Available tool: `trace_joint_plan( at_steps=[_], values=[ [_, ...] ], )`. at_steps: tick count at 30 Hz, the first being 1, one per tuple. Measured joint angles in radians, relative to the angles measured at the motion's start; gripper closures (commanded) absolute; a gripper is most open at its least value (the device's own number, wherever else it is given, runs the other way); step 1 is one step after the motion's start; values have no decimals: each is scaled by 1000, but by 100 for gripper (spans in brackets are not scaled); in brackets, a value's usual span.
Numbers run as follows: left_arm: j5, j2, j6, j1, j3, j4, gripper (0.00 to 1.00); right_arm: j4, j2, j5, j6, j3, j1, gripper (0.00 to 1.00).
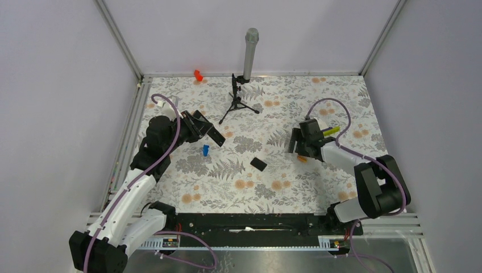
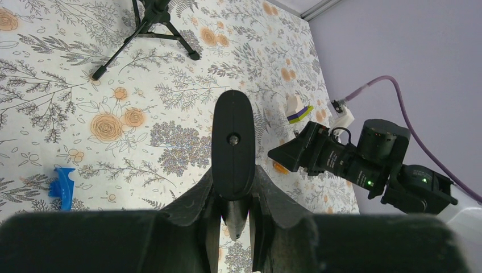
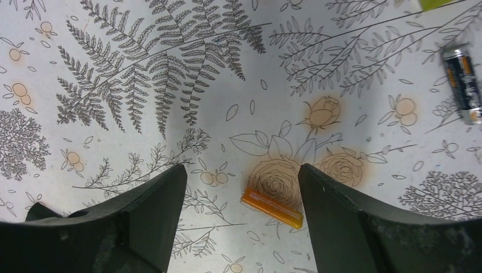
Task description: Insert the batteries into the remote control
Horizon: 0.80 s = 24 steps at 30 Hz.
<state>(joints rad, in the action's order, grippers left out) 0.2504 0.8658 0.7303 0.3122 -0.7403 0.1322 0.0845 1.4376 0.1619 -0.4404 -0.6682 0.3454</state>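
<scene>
No lettering is legible anywhere. The black-and-orange cylindrical battery (image 3: pixel 463 82), lying on the floral tabletop (image 3: pixel 239 68) at two o'clock in the right wrist view, bears print too blurred to read.

Open surface (image 3: pixel 170 68) is left between the spread fingers of the right tool (image 3: pixel 241 179), broken only by an orange battery (image 3: pixel 271 207). The far middle is blocked by a microphone stand (image 1: pixel 249 60); the left side is taken by the left tool (image 2: pixel 234 199), clamped on the remote control (image 2: pixel 233 136).
</scene>
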Motion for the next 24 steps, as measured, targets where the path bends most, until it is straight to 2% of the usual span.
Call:
trace_joint_plan(
  at_steps=[5,15,20,24],
  values=[
    [0,0,0,0,0,0,100,61,47,-51,-31,-42,-1,29],
    [0,0,1,0,0,0,100,181,3,-111,-129,-35,-1,39],
    [0,0,4,0,0,0,100,227,-9,-125,-156,-34,-1,32],
    [0,0,4,0,0,0,100,249,-21,-115,-160,-34,-1,30]
  ],
)
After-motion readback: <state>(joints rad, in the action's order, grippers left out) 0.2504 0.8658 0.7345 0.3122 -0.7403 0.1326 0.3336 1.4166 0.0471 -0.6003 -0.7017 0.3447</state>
